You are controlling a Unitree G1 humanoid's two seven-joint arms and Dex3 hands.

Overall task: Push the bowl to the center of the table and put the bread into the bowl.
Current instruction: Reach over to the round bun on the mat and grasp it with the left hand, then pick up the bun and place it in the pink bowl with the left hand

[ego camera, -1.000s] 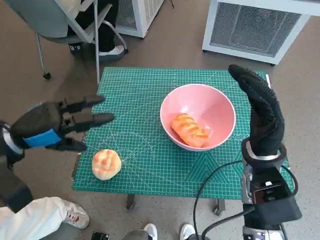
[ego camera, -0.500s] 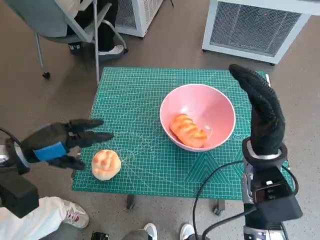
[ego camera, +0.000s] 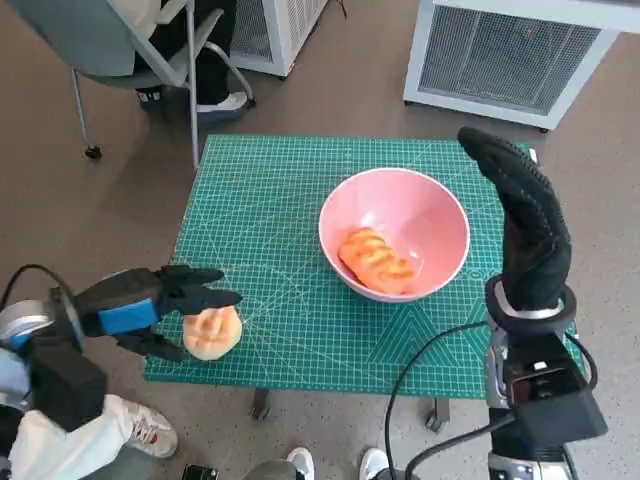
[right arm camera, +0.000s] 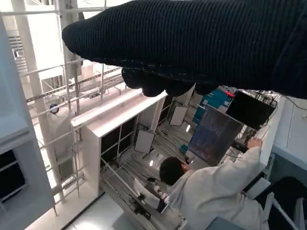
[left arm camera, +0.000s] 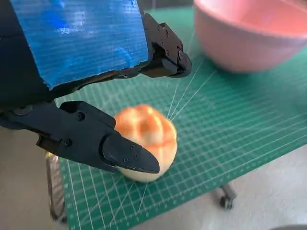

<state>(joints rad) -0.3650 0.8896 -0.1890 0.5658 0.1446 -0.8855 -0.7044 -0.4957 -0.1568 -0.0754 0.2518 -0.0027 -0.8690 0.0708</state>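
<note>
Currently: left hand poised to take the round bun at the worktop's near left corner

Step in hand, as judged: grasping the round bread bun for transfer to the pink bowl. The bowl sits right of the middle of the green cutting mat and already holds one elongated bread roll.

Left hand: spread, holding nothing. In the left wrist view the fingers bracket the bun; one lower finger crosses its near side and appears to touch or nearly touch it, while the upper fingers stand above and apart from it. Contact cannot be confirmed.

Right hand: raised upright beside the bowl's right rim, holding nothing; its fingers look extended and close together in the head view.

Recommendation: the bun is soft and rounded, near the mat's edge. The fingers should settle lower round its widest part and close gently from both sides before lifting, since a push outward could roll it off the worktop.
</note>
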